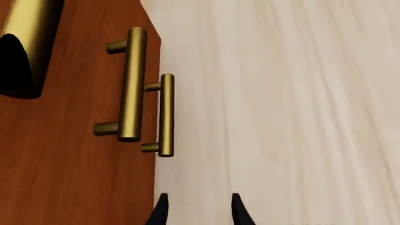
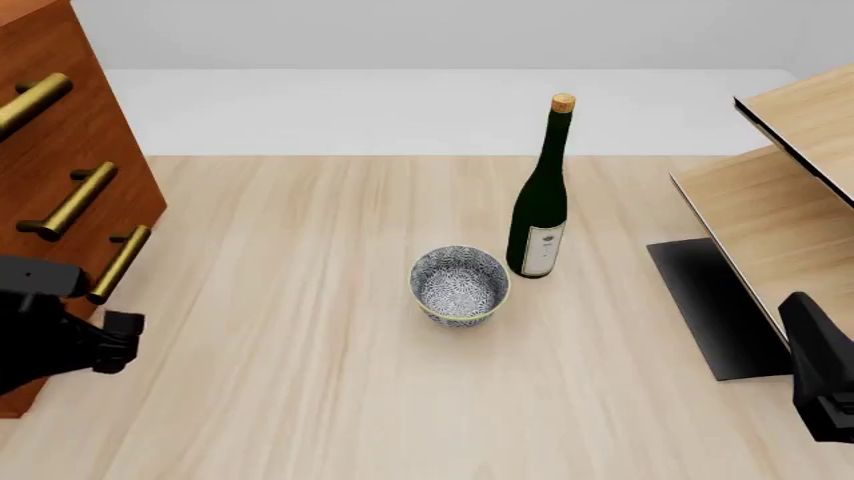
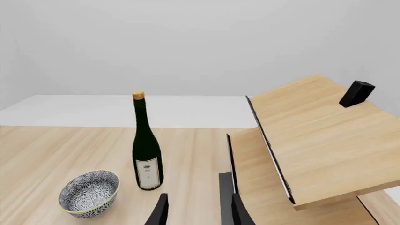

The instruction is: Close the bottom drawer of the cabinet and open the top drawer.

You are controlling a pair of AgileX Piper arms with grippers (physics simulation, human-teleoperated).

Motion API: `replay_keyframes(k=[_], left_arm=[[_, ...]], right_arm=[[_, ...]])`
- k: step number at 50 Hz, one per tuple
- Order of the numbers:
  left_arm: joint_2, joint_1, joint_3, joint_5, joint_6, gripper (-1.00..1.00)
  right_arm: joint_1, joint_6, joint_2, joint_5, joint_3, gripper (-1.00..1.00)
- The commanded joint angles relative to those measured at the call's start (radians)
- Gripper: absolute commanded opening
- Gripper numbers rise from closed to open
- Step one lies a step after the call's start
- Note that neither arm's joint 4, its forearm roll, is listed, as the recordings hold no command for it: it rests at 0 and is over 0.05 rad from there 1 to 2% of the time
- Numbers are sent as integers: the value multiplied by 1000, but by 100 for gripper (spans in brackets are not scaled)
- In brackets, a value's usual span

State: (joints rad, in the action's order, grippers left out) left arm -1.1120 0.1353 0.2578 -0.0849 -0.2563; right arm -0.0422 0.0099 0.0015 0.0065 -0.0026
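The cabinet (image 2: 67, 150) stands at the worktop's (image 2: 334, 400) left edge, its bottom drawer (image 2: 127, 262) seemingly flush beside the left gripper (image 1: 198, 211), jaws parted and empty like the right gripper's (image 3: 196, 211), so reaching for the top drawer (image 2: 34, 100) risks snagging the wrong handle.

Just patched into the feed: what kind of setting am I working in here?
Likely a simulated home or dining tabletop, not a real room: a reddish-brown cabinet with brass handles, a green wine bottle beside a patterned bowl, and a pale shelf unit against a blank backdrop.
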Motion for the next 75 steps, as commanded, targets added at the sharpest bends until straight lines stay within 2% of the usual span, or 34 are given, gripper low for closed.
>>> replay_keyframes(k=[1,6,11,16,21,23,24,25,29,32,41,44,47,49,55,58,63,75], left_arm=[[19,-107,38,54,56,100],[61,-163,57,80,49,100],[68,-288,105,107,90,100],[124,-315,111,103,28,100],[134,-401,163,128,60,100],[157,-417,168,130,38,100],[181,-408,163,126,-11,100],[187,-414,162,122,-23,100],[264,-411,116,65,-208,100],[292,-414,89,27,-304,100],[299,-412,138,34,-408,100],[321,-387,125,-3,-507,100],[327,-385,128,-19,-554,100],[329,-395,119,-50,-619,100],[326,-401,165,-50,-665,100],[323,-388,139,-122,-755,100],[312,-383,111,-184,-845,100],[285,-306,79,-336,-1017,100]], right_arm=[[-5,0,0,1,0,100],[-5,0,0,0,0,100],[-4,1,0,0,0,100],[-4,1,0,0,0,100],[-5,1,0,-1,0,100],[-5,1,0,0,0,100],[-6,1,0,0,0,100],[-6,1,0,0,0,100],[-6,0,0,0,1,100],[-5,1,0,0,1,100],[-4,3,2,-1,1,100],[-3,4,1,-2,0,100],[-2,4,1,-2,0,100],[-2,4,1,-2,0,100],[-2,4,0,-2,0,100],[-2,3,0,-2,1,100],[-2,4,0,-2,0,100],[-4,5,0,-1,0,100]])
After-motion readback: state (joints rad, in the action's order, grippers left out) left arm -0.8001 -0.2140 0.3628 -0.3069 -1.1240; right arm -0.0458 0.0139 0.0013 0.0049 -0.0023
